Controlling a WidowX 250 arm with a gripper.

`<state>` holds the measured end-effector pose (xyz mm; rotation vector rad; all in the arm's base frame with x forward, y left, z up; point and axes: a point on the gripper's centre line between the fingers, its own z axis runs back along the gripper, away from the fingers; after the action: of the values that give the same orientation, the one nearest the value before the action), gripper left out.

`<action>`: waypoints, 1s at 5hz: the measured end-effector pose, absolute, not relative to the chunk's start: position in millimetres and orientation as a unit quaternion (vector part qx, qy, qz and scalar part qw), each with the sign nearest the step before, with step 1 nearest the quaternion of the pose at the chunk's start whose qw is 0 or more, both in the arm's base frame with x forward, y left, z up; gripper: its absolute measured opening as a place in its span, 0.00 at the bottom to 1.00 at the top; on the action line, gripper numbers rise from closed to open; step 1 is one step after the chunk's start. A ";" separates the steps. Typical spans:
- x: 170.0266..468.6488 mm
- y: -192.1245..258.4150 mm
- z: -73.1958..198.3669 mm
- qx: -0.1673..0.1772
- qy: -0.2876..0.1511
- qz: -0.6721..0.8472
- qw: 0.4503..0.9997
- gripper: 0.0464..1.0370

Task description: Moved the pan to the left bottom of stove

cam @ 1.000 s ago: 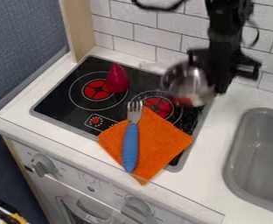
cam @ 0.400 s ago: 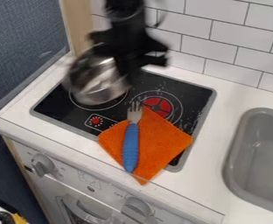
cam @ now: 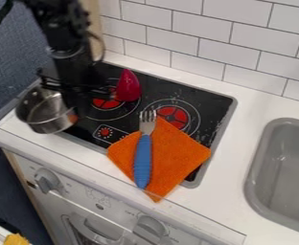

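Gripping the steel pan by the stove's lower left corner, the robot's hand must lower it level and settle it before release.

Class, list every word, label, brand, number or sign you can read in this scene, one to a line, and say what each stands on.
Nothing can be read for certain.
Front panel: faint marks near the right knob and between the knobs, too small to read.
Stovetop: tiny marks around a small red spot, too small to read.
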<state>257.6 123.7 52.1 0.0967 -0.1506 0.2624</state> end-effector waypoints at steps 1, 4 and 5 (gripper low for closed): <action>265.6 134.0 31.9 0.060 -0.061 0.115 0.990 0.03; 297.2 87.7 16.3 0.071 -0.049 0.032 0.996 0.03; 297.8 73.3 16.3 0.076 -0.041 0.024 0.996 0.03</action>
<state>297.8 73.3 16.3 0.1515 -0.0825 0.0481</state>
